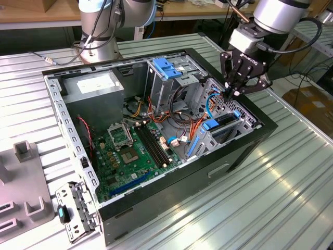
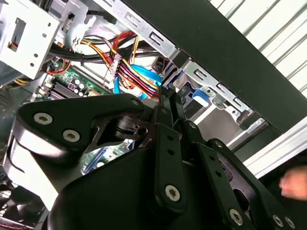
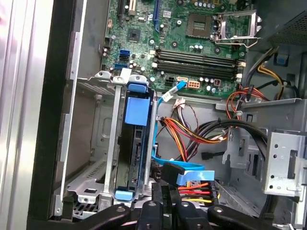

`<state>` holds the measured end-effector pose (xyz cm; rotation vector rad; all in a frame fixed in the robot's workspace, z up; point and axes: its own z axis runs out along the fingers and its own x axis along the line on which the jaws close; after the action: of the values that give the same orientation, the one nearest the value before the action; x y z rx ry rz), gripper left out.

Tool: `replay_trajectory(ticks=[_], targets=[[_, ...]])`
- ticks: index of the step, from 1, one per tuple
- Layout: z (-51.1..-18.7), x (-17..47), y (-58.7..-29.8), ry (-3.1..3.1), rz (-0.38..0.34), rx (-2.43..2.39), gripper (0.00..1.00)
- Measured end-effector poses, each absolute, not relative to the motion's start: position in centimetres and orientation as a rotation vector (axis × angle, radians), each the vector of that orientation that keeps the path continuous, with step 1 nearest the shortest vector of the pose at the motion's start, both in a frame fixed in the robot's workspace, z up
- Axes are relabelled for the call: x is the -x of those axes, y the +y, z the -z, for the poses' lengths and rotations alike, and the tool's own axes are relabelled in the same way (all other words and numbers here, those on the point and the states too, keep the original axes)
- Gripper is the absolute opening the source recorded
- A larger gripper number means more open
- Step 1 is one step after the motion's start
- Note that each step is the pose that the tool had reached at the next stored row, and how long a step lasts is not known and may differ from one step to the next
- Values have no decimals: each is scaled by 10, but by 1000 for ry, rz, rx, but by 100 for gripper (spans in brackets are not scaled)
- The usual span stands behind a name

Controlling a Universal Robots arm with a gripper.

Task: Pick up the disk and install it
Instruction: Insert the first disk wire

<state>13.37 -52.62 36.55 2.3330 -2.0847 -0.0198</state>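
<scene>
A ribbed metal table (image 1: 291, 177) carries one open computer case (image 1: 156, 198), with wooden benches behind it in the room. One arm reaches in from the exterior view's right. Its pincer (image 1: 230, 92) hangs over the case's corner bay with its black fingers (image 3: 165, 201) drawn close together at the tips, pinching the connector end of a blue cable.

The disk (image 3: 135, 158) sits on edge in its blue carrier frame inside a grey bay, just below and beside the pincer, apart from the fingertips. In the exterior view the disk (image 1: 225, 125) lies directly beneath the pincer.

One green motherboard (image 1: 130, 151), one grey power supply (image 1: 93, 88) and one drive cage with a blue handle (image 1: 167, 70) lie further off from the pincer.
</scene>
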Motion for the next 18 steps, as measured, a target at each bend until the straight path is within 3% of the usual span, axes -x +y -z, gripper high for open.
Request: replay_trajectory(ticks=[18], targets=[[-357,-125,-536,-2178,7,-2258,17]])
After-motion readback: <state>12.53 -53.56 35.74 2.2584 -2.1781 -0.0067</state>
